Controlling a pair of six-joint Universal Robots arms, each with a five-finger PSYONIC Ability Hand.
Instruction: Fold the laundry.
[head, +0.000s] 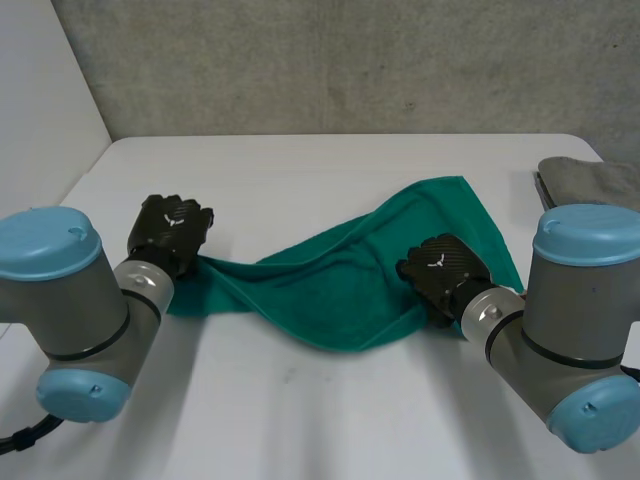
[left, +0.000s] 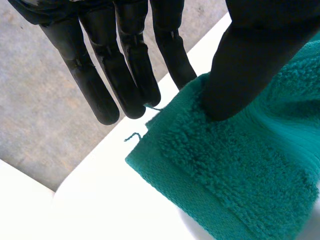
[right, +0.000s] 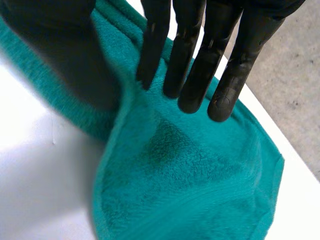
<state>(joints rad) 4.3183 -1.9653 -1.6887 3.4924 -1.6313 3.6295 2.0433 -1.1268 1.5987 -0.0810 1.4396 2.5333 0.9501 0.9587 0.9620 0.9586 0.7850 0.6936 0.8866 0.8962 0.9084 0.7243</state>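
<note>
A green towel (head: 350, 285) lies crumpled and stretched across the white table (head: 300, 170) between my two hands. My left hand (head: 170, 232) is at the towel's left end. In the left wrist view its fingers (left: 100, 75) stand straight just past the towel's corner (left: 225, 175), and the thumb (left: 245, 65) rests on that corner. My right hand (head: 440, 270) is over the towel's right part. Its fingers (right: 200, 60) are straight and spread above the cloth (right: 185, 175), with the thumb (right: 60, 45) lying against a fold beside them.
A folded grey cloth (head: 590, 180) lies at the table's far right edge. A grey wall rises behind the table. The table's left edge runs close to my left arm.
</note>
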